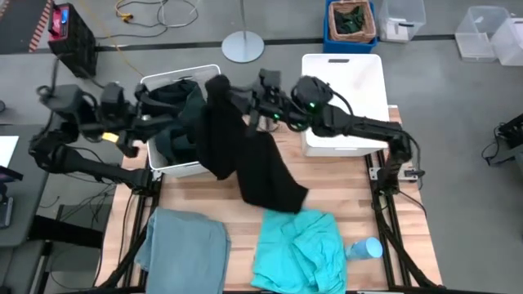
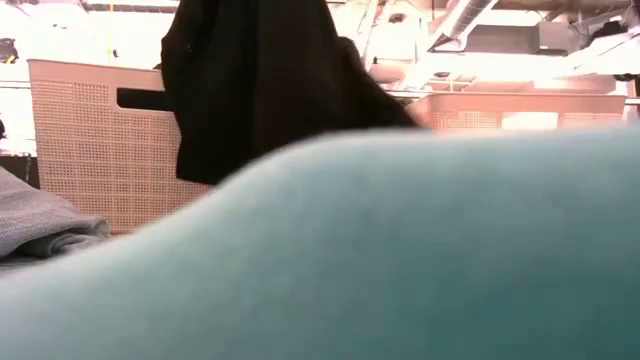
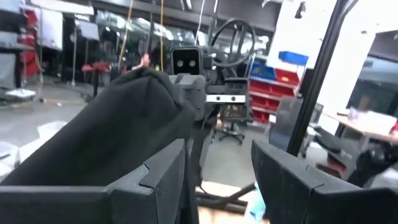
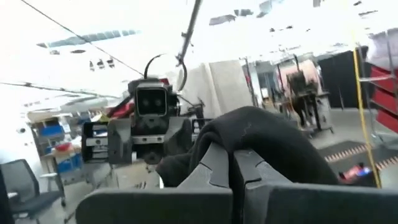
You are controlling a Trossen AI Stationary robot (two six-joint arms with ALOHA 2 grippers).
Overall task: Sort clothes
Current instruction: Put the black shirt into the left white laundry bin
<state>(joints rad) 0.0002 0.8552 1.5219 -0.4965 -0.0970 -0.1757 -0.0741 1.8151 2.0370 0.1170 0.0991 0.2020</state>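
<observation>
Black garment (image 1: 245,155) in right gripper (image 1: 219,86); turquoise garment (image 2: 400,250) blocks low view.

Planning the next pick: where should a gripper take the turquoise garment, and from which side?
Probably from above, pinching a raised fold near the middle of the turquoise garment. It lies crumpled on the table, so its wrinkles stand up while its edges lie flat.

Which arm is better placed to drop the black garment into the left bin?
Right. The right gripper is shut on the black garment, hung beside the bin; the left gripper is open.
</observation>
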